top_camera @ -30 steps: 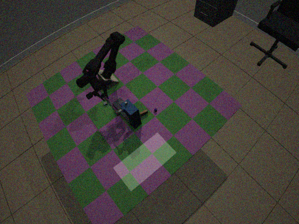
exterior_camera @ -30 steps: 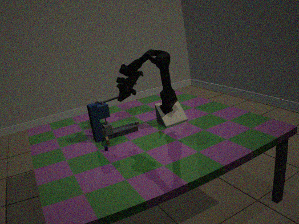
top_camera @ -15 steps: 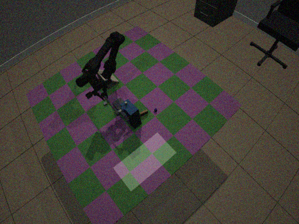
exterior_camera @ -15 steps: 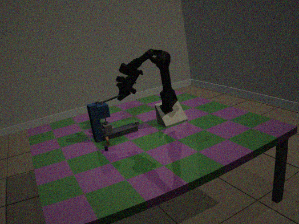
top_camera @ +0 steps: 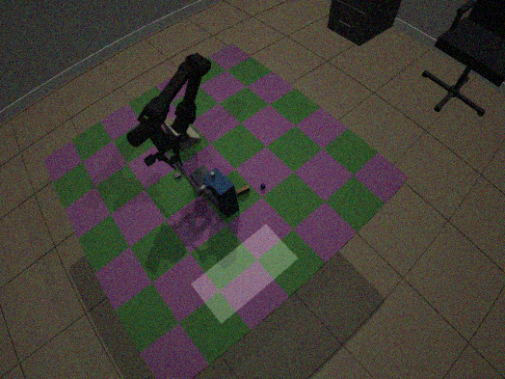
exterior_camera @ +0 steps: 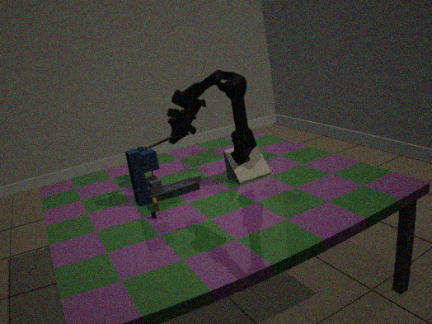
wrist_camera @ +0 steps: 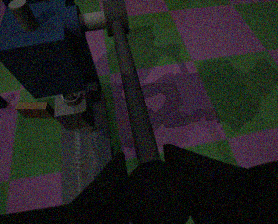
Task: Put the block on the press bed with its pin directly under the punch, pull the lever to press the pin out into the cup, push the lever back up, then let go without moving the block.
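Note:
The blue press (top_camera: 221, 184) (exterior_camera: 137, 177) (wrist_camera: 40, 57) stands upright on the table. Its dark lever (top_camera: 189, 178) (exterior_camera: 158, 143) (wrist_camera: 131, 90) slopes gently up from the press to my gripper (top_camera: 176, 164) (exterior_camera: 171, 140) (wrist_camera: 144, 155). The gripper is shut on the lever near its outer end. A small grey block (exterior_camera: 153, 182) (wrist_camera: 70, 107) sits on the press bed, below the press head. The punch (exterior_camera: 156, 172) comes down close above the block in the exterior view. The pin and the cup cannot be made out.
A long grey bar (exterior_camera: 177, 187) (wrist_camera: 77, 162) extends from the press toward the arm's base. An orange-brown piece (top_camera: 243, 191) (exterior_camera: 155, 204) (wrist_camera: 33, 109) lies beside the bed. A small dark blue object (top_camera: 262, 186) (exterior_camera: 153, 215) stands beyond it.

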{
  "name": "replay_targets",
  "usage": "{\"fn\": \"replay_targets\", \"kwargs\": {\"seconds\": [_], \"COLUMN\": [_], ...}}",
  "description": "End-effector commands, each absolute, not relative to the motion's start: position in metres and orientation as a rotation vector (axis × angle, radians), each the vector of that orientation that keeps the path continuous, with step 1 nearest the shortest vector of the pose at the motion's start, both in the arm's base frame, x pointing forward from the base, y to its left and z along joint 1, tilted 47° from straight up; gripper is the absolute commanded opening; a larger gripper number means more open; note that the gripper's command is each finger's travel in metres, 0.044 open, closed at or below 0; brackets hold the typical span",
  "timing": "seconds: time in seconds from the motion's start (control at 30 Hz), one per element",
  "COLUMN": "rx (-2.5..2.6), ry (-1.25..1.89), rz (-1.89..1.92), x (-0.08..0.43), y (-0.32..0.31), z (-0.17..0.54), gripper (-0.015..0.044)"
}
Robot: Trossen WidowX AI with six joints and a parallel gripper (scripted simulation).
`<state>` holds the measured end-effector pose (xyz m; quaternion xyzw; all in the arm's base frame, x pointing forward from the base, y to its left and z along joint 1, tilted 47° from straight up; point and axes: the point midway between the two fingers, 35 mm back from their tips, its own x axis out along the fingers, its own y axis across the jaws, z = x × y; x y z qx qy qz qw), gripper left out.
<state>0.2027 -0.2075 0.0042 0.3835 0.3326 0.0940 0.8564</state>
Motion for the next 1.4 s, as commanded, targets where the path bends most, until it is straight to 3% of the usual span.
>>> {"fn": "replay_targets", "kwargs": {"seconds": [0.0, 1.37], "rx": [0.792, 0.792], "ry": [0.677, 0.676], "rz": [0.191, 0.191], "x": [0.204, 0.212], "y": [-0.215, -0.242], "z": [0.01, 0.037], "gripper": [0.0, 0.0]}}
